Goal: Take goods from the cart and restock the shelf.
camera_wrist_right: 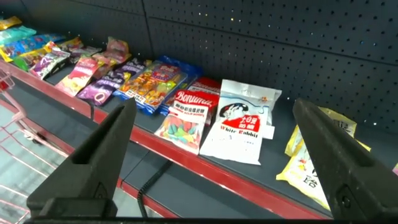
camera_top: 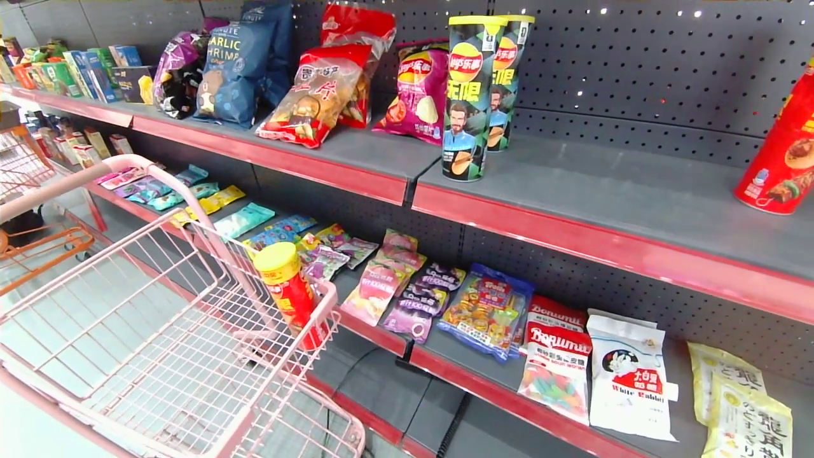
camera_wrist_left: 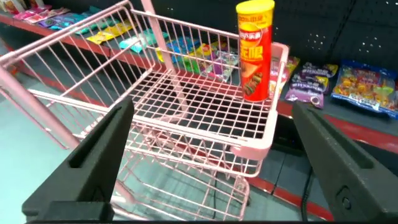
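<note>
– Can [camera_top: 289, 286], where?
– Upright in cart [camera_top: 127, 251], far right corner, tight against the wires on the side nearest the shelving. Red tube, yellow lid.
– Left gripper [camera_wrist_left: 211, 106]?
– Short of the cart, jaws spread wide, nothing in them. Can lies ahead of it, well apart.
– Best way to take it?
– My read: approach level and straddle the tube mid-body, below the lid. Keep both fingers off the corner wires. Smooth, tall and narrow, so likely to tip if nudged before the squeeze. Centre first, then clamp. Lift straight up past the rim before swinging over.
– Where does it go?
– Shelf [camera_top: 604, 184], upper level: bare stretch right of green cans [camera_top: 470, 95], left of red can [camera_top: 782, 146]. Set it upright, back from the red lip.
– Right gripper [camera_wrist_right: 212, 104]?
– Facing candy bags [camera_wrist_right: 186, 118] one level down, jaws parted, empty. Looks clear of the lift path.
</note>
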`<state>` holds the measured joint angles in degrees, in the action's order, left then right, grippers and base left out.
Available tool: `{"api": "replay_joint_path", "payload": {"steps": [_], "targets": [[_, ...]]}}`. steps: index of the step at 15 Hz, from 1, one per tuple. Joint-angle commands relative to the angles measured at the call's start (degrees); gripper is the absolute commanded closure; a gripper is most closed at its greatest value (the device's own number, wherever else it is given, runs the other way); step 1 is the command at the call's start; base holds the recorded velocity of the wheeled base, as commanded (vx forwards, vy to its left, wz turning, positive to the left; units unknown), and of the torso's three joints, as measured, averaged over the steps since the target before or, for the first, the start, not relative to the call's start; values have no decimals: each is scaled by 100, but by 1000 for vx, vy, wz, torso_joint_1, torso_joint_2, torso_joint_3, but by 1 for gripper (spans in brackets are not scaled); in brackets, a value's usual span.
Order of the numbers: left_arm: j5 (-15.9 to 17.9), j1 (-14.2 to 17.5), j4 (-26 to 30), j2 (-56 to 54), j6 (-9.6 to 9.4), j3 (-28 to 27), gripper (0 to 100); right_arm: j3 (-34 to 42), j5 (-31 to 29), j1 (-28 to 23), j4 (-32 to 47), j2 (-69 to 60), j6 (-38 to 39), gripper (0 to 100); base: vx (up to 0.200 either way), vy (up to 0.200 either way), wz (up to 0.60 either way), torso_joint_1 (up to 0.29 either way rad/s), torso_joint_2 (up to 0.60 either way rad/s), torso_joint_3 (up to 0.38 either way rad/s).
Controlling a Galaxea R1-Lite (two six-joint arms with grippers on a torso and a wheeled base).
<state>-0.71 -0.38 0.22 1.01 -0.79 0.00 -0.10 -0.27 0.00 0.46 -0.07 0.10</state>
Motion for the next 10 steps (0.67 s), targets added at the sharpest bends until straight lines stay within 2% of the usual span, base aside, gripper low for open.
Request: {"api": "replay_joint_path", "payload": {"steps": [1,2,3,4,5,6,7,8,9,10], "targets": [[18,-24,-4,110,0,-9,0,1,0,0,-2,7,-1,0,0,0,0,-80,281,193],[238,-24,-4,127,9,-18,0,1,0,0,-2,7,-1,0,0,0,0,-36,168,110],[387,-59,-22,259,27,-308,0,1,0,0,-2,7,-1,0,0,0,0,-32,95,66],[378,-68,-22,365,44,-439,0,1,0,0,-2,7,-1,0,0,0,0,-17,61,46],[299,-94,-31,2720,1204,-2716,0,1,0,0,-2,7,-1,0,0,0,0,0,0,0],[299,-94,-22,3116,1327,-3129,0,1,0,9,-2,7,-1,0,0,0,0,0,0,0],[299,-103,-83,4469,1187,-3929,0,1,0,0,-2,7,-1,0,0,0,0,0,0,0],[299,-112,-672,5295,888,-3718,0,1,0,0,-2,7,8,0,0,0,0,0,0,0],[308,-112,-1208,5735,818,-3445,0,1,-8,0,-2,7,-1,0,0,0,0,0,0,0],[449,-112,-2905,6930,615,-2707,0,1,-8,0,-2,7,-1,0,0,0,0,0,0,0]]}}
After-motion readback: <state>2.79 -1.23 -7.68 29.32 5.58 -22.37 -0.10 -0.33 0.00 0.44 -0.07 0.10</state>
